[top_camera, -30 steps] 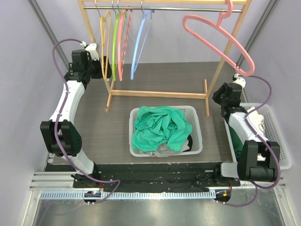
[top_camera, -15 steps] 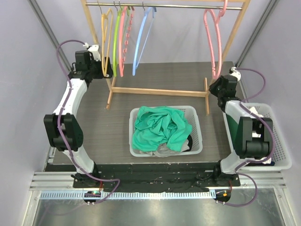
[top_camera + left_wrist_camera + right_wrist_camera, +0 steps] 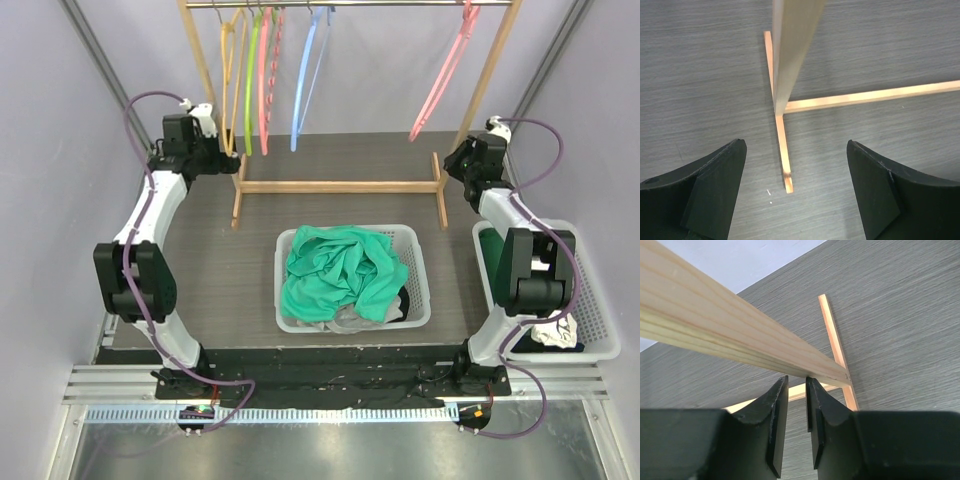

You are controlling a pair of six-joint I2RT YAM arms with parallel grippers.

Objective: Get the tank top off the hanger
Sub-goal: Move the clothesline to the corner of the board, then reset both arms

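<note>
We note the left gripper (image 3: 795, 145) wide open and empty, facing the rack's left post (image 3: 790, 50). The right gripper (image 3: 797, 382) is barely ajar and empty. The teal tank top (image 3: 335, 270) lies crumpled in the white basket (image 3: 420, 240) near the table's near edge.

Legible text: none in any view.
Hangers (image 3: 264, 90): you can read no print or brand on them.
Basket (image 3: 421, 285): you can read no label on its walls.
Wooden rack (image 3: 790, 50): you see bare grain only in both wrist views.
</note>
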